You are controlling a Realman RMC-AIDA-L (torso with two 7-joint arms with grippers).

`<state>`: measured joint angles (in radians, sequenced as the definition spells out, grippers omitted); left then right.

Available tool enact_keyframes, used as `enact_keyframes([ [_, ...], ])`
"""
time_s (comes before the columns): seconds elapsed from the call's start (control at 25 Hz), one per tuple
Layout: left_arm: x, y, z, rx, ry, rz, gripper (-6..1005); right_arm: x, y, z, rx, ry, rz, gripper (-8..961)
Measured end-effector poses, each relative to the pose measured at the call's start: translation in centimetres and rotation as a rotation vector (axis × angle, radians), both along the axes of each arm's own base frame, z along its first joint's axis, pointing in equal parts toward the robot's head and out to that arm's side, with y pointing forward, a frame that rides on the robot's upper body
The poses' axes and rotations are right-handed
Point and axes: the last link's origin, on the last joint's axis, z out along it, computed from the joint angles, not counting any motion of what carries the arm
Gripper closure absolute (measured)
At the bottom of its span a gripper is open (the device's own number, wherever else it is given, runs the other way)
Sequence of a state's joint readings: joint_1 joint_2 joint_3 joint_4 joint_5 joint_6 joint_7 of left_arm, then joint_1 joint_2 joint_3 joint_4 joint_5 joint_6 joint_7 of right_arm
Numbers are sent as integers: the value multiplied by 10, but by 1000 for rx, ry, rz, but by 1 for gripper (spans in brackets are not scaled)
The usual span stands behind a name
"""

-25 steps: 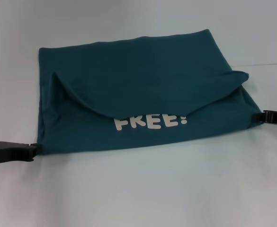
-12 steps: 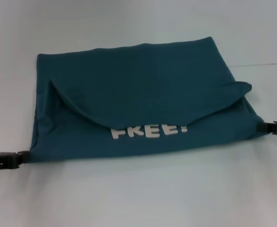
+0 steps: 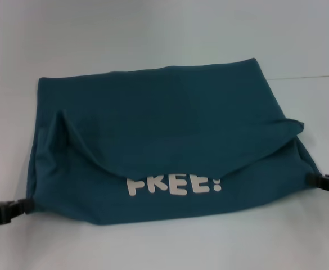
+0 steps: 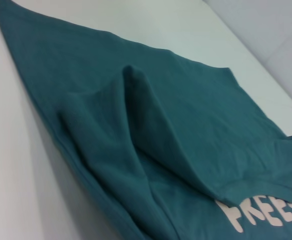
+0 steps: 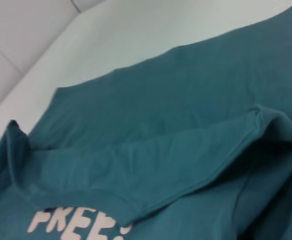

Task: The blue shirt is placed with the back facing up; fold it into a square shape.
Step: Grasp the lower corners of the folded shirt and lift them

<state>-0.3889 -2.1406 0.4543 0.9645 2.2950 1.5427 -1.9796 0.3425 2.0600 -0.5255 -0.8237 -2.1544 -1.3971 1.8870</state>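
The blue shirt (image 3: 170, 140) lies on the white table (image 3: 164, 247), already folded into a wide band, and it is not plain: white lettering (image 3: 172, 185) reading roughly "FREE!" shows on the near layer, partly covered by a drooping flap (image 3: 175, 149) that sags in a curve between two raised corners. The left gripper (image 3: 25, 207) sits at the shirt's near left corner and the right gripper (image 3: 313, 178) at its near right corner, each right at the cloth's edge and seemingly pinching it, though whether the fingers are really closed on fabric I cannot tell. The main risk, as I judge it, is the slack flap: if the corners are carried over unevenly, or one corner slips out of a grip, the loose layer could bunch or skew and spoil the square. Both arms are cut off by the picture's sides, the fingertips are lost against the dark cloth, and neither wrist view shows its own fingers; the sleeves and collar are tucked out of sight
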Motion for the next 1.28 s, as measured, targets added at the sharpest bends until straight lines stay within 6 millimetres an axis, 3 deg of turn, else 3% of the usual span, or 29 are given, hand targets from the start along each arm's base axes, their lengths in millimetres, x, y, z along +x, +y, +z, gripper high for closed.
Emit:
enact_keyframes([
  [0.56,-13,-33,0,-30,-70,35,1000,27,-79,25,50,82,40,906],
  [0.8,-15,-48,-1,-63,-95,26,1000,34,-110,25,31,85,50,906],
  [1.28,-14,-75,-2,-125,-148,-3,999,38,-149,28,25,97,74,907],
])
